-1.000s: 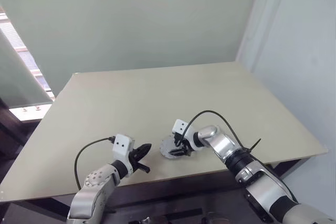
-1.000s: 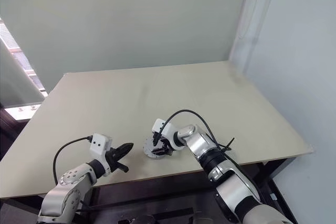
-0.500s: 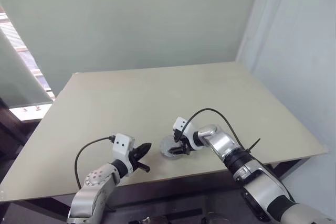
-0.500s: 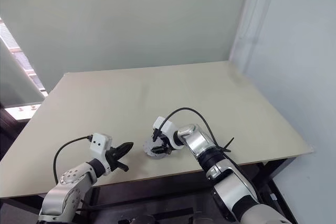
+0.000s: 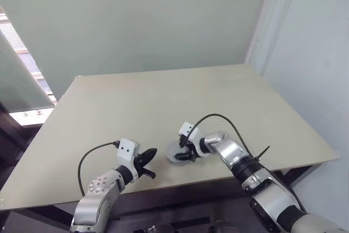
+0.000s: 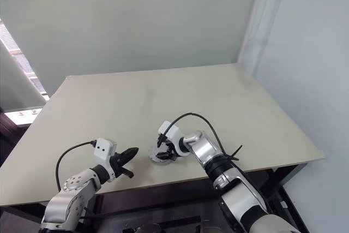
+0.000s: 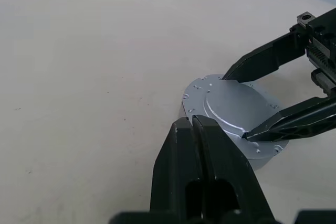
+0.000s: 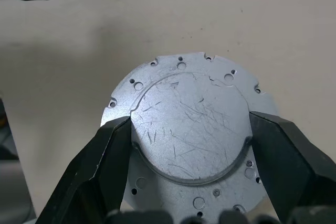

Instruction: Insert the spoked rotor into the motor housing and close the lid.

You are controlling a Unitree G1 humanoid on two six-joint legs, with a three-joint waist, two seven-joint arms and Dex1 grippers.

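The lid (image 8: 189, 114), a thick grey metal disc with a smooth scratched raised face and small holes round its rim, lies flat near the table's front edge (image 5: 175, 155). My right gripper (image 5: 186, 154) reaches over it from the right and points down. Its two black fingers (image 8: 113, 145) press against opposite sides of the raised face. My left gripper (image 5: 151, 153) hovers just left of the disc, shut and empty, with its tip (image 7: 192, 123) close to the disc's rim. The spoked rotor and the motor housing are hidden.
The pale table (image 5: 163, 96) stretches bare behind and to both sides of the disc. Its front edge (image 5: 180, 181) runs close below both grippers. A black cable (image 5: 223, 118) loops above my right wrist.
My right gripper has rolled a little about the lid while staying in place. The left gripper and the lid have not moved.
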